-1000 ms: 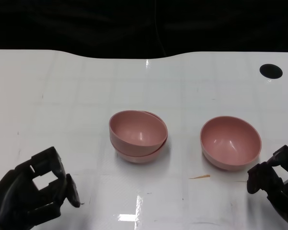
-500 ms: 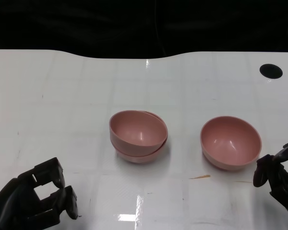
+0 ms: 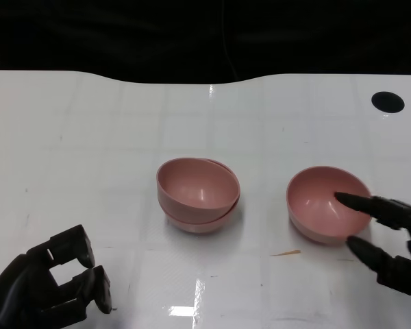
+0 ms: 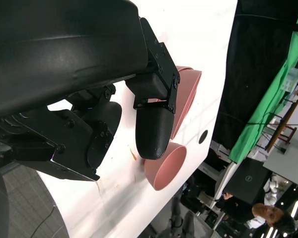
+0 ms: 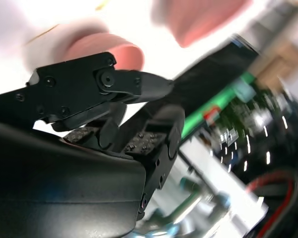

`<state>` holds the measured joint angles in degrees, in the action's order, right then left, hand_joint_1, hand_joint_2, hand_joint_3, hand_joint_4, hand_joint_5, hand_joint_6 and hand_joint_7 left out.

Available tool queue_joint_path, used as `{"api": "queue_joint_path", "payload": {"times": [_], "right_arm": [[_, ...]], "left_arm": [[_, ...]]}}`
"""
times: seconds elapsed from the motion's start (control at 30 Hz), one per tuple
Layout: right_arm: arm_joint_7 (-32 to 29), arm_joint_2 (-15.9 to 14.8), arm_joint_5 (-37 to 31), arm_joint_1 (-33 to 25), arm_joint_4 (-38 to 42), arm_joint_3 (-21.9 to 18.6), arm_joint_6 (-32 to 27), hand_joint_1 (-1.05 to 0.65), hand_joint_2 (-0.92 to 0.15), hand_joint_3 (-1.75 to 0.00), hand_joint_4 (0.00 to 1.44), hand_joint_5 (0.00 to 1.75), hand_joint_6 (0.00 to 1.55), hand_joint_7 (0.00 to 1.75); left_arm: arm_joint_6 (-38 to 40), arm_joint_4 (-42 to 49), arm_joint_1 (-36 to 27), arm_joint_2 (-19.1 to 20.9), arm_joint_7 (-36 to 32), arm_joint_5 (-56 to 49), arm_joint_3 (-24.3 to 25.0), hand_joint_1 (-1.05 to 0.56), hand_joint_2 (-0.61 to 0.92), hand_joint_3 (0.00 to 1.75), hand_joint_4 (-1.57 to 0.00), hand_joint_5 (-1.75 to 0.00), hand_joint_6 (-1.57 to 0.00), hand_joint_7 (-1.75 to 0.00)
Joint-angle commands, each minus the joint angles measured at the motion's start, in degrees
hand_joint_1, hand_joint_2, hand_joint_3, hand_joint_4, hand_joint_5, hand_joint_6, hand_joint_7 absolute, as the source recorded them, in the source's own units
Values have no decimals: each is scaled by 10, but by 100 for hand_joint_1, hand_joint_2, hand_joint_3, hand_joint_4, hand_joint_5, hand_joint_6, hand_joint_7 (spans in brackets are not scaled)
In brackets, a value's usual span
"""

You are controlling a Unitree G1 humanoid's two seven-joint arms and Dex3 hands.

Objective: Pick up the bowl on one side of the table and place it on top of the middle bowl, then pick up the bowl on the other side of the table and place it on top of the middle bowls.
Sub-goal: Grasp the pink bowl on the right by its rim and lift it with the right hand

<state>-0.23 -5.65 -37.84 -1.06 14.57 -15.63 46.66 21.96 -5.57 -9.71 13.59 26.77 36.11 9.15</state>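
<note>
Two pink bowls sit nested, the upper one tilted, as a stack (image 3: pixel 197 195) at the table's middle; the left wrist view shows this stack (image 4: pixel 188 94) too. A single pink bowl (image 3: pixel 325 202) (image 4: pixel 164 166) stands to its right. My right hand (image 3: pixel 387 240) is beside that bowl with its fingers spread. One finger reaches over the near right rim and another lies just outside the near wall. It holds nothing. The right wrist view is blurred, with the bowl (image 5: pixel 104 49) beyond my right hand (image 5: pixel 104 114). My left hand (image 3: pixel 51 288) (image 4: pixel 114 99) is half curled at the front left, holding nothing.
A round black hole (image 3: pixel 386 101) is in the white table (image 3: pixel 89 137) at the far right. A small tan sliver (image 3: pixel 285 253) lies in front of the right bowl. Beyond the table's far edge is darkness. A person (image 4: pixel 268 215) shows far off in the left wrist view.
My right hand has spread its fingers and reached left to the right bowl's rim. My left hand has sunk lower at the front left. The bowls have not moved.
</note>
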Motion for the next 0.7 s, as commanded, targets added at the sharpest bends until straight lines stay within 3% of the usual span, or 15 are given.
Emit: {"api": "queue_joint_path", "payload": {"times": [0.03, 0.17, 0.33, 0.7], "right_arm": [[-95, -81, -212, -4, -82, 60, -81, -86, -92, -40, 39, 0, 41, 1], [-123, -116, -256, 20, -56, 119, -147, -89, -92, -36, 41, 1, 43, 1], [-140, -149, -248, 36, -36, 179, -201, -88, -92, -33, 42, 1, 44, 1], [-134, -178, -217, 120, 63, 290, -263, -80, -92, -23, 47, 2, 50, 2]], "left_arm": [[10, 7, 12, 7, -18, -15, 12, 13, 82, 137, -88, -175, -71, -175], [6, 9, 13, 3, -18, -21, 13, 14, 83, 135, -88, -175, -71, -175], [12, 5, 13, 1, -19, -24, 16, 14, 83, 135, -88, -175, -70, -175], [34, -27, 9, -16, -58, -34, 20, 16, 83, 136, -87, -175, -69, -175]]}}
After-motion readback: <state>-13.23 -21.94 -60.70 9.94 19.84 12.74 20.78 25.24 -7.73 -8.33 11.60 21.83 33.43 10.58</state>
